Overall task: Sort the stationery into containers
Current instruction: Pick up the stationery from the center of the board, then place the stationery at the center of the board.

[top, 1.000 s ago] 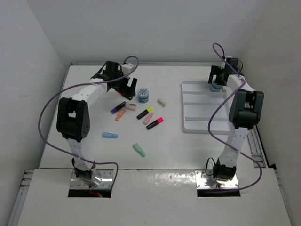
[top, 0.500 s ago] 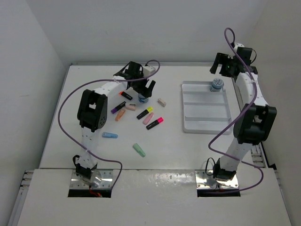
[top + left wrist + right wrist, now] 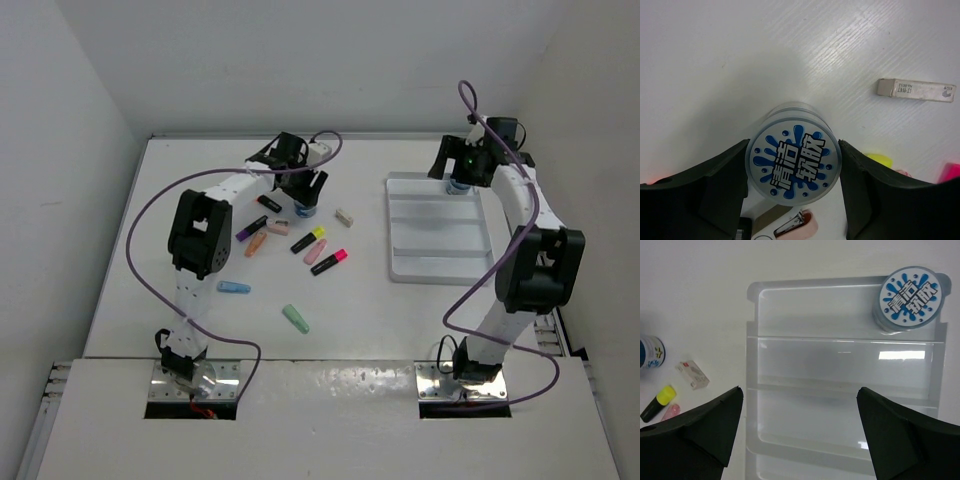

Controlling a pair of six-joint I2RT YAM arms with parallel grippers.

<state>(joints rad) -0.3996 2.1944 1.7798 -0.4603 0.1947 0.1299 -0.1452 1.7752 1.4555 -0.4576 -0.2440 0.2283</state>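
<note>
top view, left claw (image 3: 303, 188): down on the round blue-and-white splash-print pot (image 3: 305, 210) at the far edge of the loose pile. Pot sits on the white tabletop (image 3: 180, 230), not lifted as far as I can tell.
top view, right claw (image 3: 458, 165): over the far end of the flat white sectioned tray (image 3: 440, 255). A second blue-and-white pot (image 3: 457, 187) is in the far section, half hidden by the arm.
top view, unsorted: yellow-ended black marker (image 3: 308, 239), pink-ended black marker (image 3: 329, 261), pastel green stub (image 3: 295, 318), pastel blue stub (image 3: 233, 287), small beige block (image 3: 344, 216) and a few more, all well apart from the tray.
left wrist, grip: fingers (image 3: 715, 190) sit flush on opposite sides of the lid, narrower than full spread. I read it as pinching the pot. A side grip suits an upright round body.
left wrist, room: beige block is well clear to one side. A pale pink stub (image 3: 795, 227) and the yellow marker end lie just beside the pot, so I'd go straight up first.
right wrist, claw: spread wide, holding nothing.
right wrist, tray: second pot is tucked into a corner of the end section, with bare floor beside it for its twin. The other sections are bare.
right wrist, risk: my right arm occupies the drop zone and should clear before the left crosses. Low divider ridges could tip a pot set across one.
</note>
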